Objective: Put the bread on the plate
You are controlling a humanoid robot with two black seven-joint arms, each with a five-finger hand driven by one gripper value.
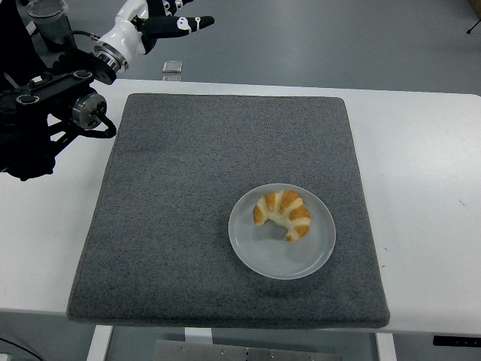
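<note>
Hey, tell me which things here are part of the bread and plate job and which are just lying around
Part of the job:
- bread, lying on the plate
- plate, on the grey mat
- left hand, raised at the top left, fingers open, holding nothing

Just lying about:
- grey mat
- small clear object at the table's far edge
- dark cup on the floor

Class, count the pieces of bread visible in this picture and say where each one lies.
1. A single croissant lies on the white plate, on the plate's far half, which sits on the grey mat right of centre. Only the arm at the left could hide another.
</note>
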